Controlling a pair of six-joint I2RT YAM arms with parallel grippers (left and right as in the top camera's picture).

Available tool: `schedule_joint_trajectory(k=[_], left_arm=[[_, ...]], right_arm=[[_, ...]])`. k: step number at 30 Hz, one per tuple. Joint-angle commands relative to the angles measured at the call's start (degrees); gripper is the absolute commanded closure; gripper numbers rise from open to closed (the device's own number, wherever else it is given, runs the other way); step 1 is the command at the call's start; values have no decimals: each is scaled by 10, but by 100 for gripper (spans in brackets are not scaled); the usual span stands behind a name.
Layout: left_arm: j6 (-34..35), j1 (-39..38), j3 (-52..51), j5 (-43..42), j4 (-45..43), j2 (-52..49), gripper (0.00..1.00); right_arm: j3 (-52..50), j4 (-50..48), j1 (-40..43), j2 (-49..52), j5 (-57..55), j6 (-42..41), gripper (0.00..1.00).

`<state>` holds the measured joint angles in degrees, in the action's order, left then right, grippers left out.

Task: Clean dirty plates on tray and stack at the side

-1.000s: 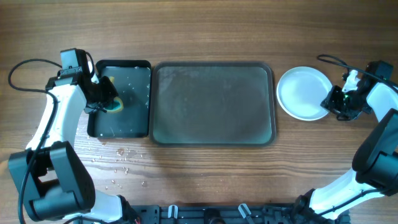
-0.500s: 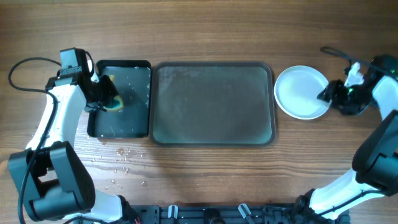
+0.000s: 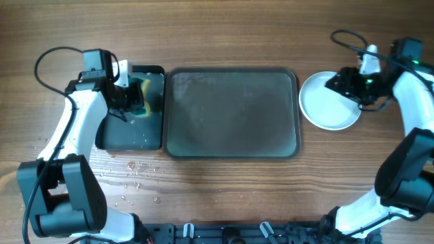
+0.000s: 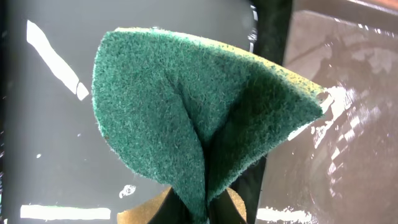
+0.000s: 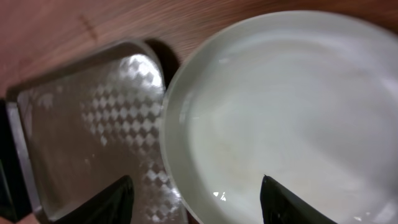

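Firmly, left tool (image 3: 129, 103) pinches green sponge (image 4: 186, 118); right tool (image 5: 196, 202) gapes empty above plate (image 5: 280, 106).

Wide open lane across the bare tray (image 3: 232, 112)! The plate blocks the counter (image 3: 230, 34) just past its right rim; the left tool (image 3: 132, 105) and sponge (image 3: 141, 103) crowd its left rim.

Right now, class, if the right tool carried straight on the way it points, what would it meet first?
The right tool would probably meet the white plate first; depth is unclear.
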<state>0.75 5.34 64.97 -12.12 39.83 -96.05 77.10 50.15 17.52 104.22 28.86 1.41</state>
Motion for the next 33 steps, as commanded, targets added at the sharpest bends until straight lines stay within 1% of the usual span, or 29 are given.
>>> schedule_joint_trajectory(k=[1, 6, 13, 18, 24, 29, 30, 31, 32, 33], left_arm=[[-35, -5, -3, 6, -2, 3, 95], [-33, -5, -3, 17, 1, -1, 96], [-33, -5, -3, 17, -5, -36, 95], [-29, -5, -3, 17, -20, -57, 92], [-20, -5, -3, 17, -26, -60, 89], [-20, -5, -3, 17, -26, -60, 73], [-20, -5, -3, 17, -27, -60, 69], [-20, -5, -3, 17, -27, -60, 61], [-20, -5, -3, 17, -28, -60, 58], [-20, -5, -3, 17, -28, -60, 55]], right_arm=[[9, -2, -41, -12, -39, 2, 32], [9, -7, -75, -12, -58, 1, 31], [9, -14, -81, -12, -58, 1, 31], [9, -15, -81, -12, -58, 1, 30], [9, -15, -81, -12, -58, 1, 30], [9, -15, -81, -12, -58, 2, 30], [9, -15, -81, -12, -58, 2, 29], [9, -15, -81, -12, -58, 2, 29], [9, -15, -81, -12, -58, 1, 29], [9, -15, -81, -12, -58, 1, 24]])
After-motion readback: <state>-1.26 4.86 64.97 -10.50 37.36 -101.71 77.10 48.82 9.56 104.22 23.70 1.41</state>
